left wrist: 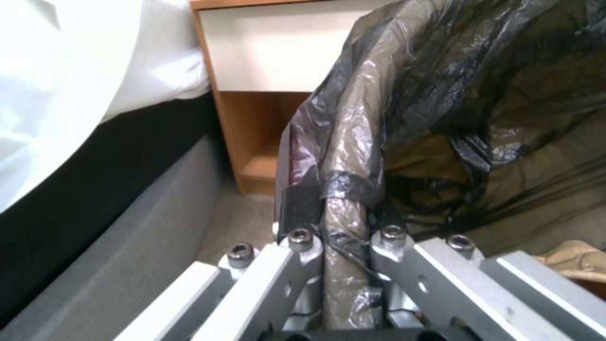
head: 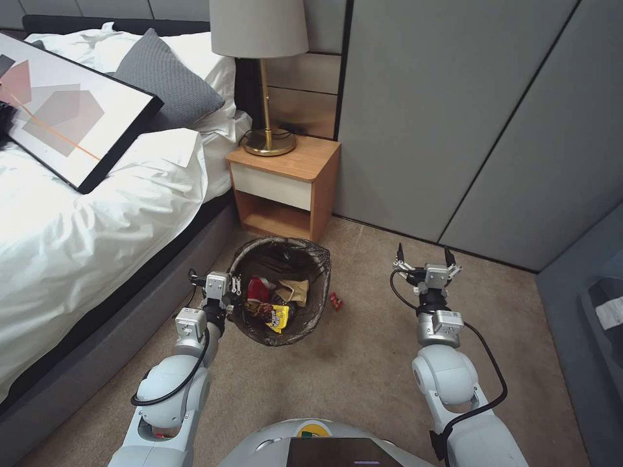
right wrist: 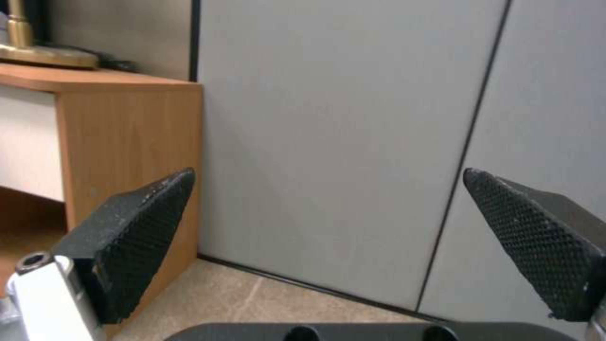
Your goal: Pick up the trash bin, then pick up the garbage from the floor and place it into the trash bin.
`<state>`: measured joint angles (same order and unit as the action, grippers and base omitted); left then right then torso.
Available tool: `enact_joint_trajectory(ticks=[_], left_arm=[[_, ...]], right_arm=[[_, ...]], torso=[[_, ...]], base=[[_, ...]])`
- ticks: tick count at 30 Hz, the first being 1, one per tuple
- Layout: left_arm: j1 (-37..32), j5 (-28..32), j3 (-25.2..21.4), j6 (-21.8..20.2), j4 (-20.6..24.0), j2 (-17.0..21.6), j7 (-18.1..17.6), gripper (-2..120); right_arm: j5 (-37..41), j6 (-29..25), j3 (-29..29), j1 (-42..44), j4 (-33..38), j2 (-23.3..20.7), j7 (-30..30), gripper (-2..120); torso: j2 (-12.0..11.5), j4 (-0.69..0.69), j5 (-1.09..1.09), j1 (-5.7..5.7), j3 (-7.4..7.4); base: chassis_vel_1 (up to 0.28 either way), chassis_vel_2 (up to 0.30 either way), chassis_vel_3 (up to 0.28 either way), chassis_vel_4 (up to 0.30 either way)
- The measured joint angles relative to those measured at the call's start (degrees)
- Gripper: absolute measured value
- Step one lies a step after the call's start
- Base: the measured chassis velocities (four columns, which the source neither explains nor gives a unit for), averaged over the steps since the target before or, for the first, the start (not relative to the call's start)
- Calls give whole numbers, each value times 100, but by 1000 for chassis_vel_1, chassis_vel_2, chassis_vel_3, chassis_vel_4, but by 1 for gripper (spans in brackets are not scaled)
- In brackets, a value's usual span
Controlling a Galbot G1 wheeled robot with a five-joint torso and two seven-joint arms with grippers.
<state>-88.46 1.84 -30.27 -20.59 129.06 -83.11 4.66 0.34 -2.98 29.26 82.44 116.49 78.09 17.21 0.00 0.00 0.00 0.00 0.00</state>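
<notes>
Two pincers: left pincer (left wrist: 344, 237) clamped on trash bin (head: 280, 250) rim, right pincer (right wrist: 328, 246) wide apart.

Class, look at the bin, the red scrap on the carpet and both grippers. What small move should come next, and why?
Probably lower the right gripper leftward toward the red wrapper on the carpet. Its jaws stand open and empty, while the left gripper is clamped on the trash bin rim, and that wrapper lies on the carpet beside the bin.
</notes>
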Motion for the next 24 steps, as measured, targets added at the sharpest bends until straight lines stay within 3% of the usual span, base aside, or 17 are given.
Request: enact_joint_trajectory(ticks=[24], left_arm=[[-28,48,-29,-37,105,2,-5,2]], right_arm=[[-20,217,-103,-34,-92,-73,14,100]], torso=[[0,0,0,0,0]], base=[[0,0,0,0]])
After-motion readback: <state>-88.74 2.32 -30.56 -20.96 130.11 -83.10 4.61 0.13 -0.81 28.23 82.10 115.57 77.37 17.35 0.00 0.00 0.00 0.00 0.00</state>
